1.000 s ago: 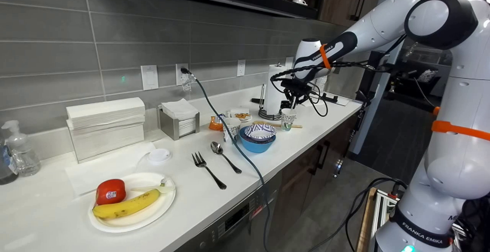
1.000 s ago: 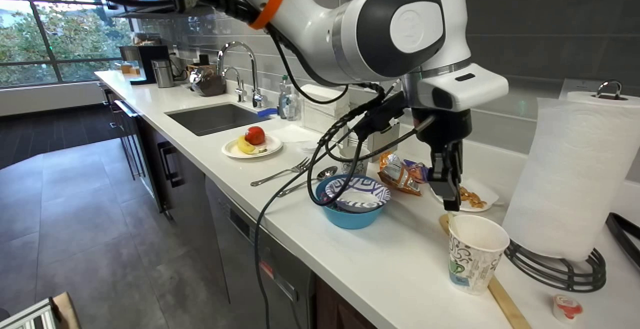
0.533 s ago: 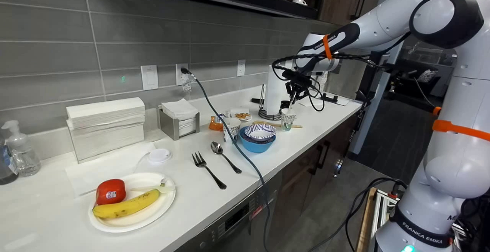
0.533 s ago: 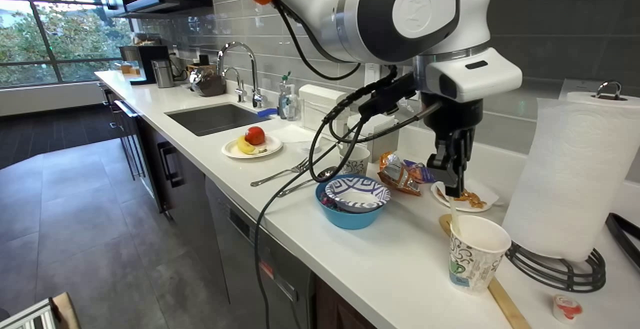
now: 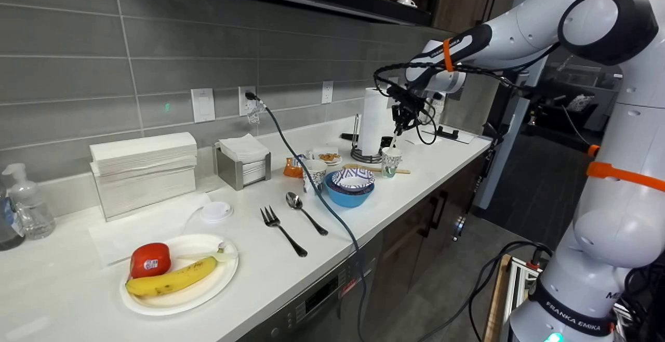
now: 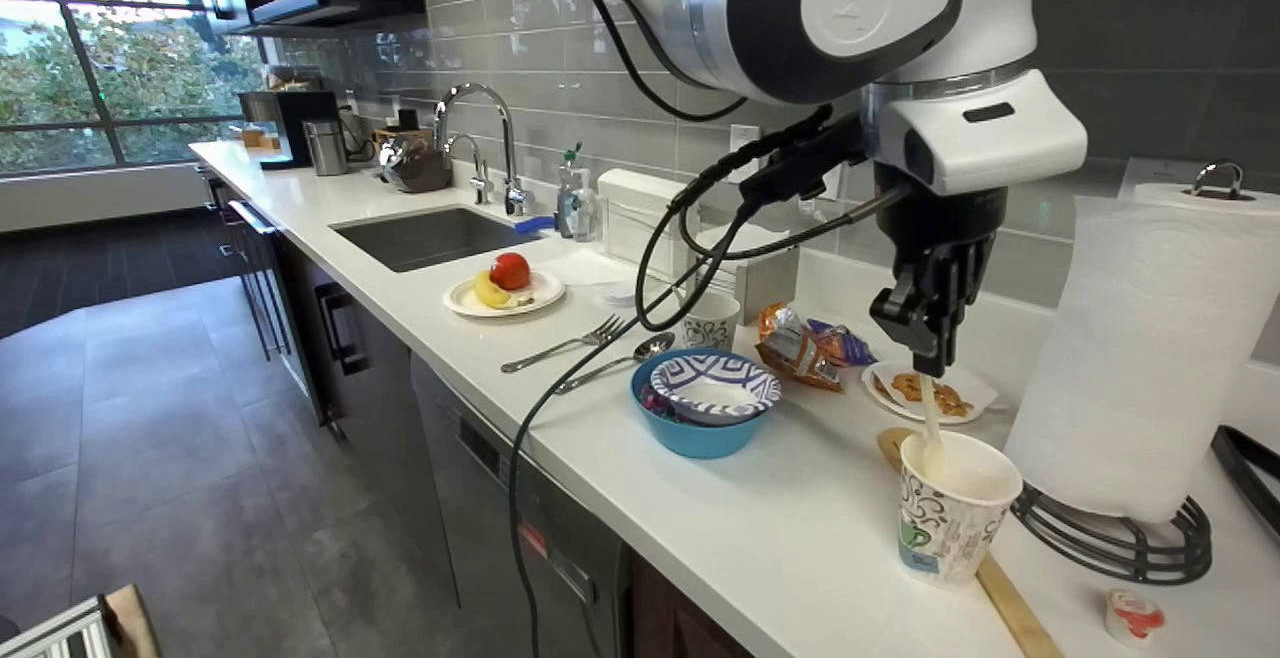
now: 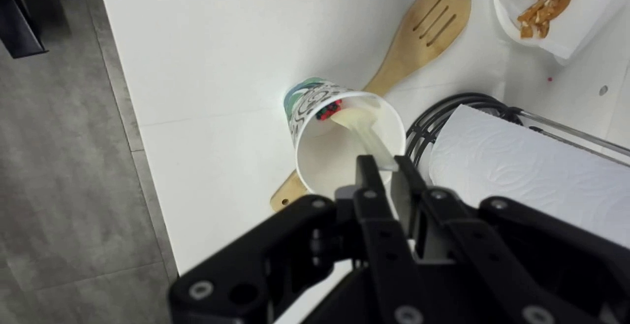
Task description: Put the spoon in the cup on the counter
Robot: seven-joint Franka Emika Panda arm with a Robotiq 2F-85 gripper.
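A pale plastic spoon (image 7: 366,129) stands in a paper cup (image 6: 950,533) on the white counter (image 6: 820,558). My gripper (image 7: 385,164) is above the cup, its fingertips closed on the top end of the spoon's handle. In the wrist view the spoon's bowl is inside the cup's rim (image 7: 300,159), and a small red and dark patch shows near it. In an exterior view the spoon (image 6: 930,413) hangs nearly upright, its lower end at the far inside of the cup. The gripper (image 5: 397,130) and cup (image 5: 390,164) also show, small, in an exterior view.
A wooden slotted spatula (image 7: 423,31) lies under or behind the cup. A paper towel roll (image 6: 1125,358) stands beside it. Blue bowls (image 6: 705,433), another cup (image 5: 315,170), a metal spoon (image 5: 294,201), a fork (image 5: 280,227) and a fruit plate (image 5: 208,285) are further along.
My gripper has risen above the cup and shifted slightly towards the paper towels. The spoon has come up with it, and more of it shows above the rim. The cup has barely moved.
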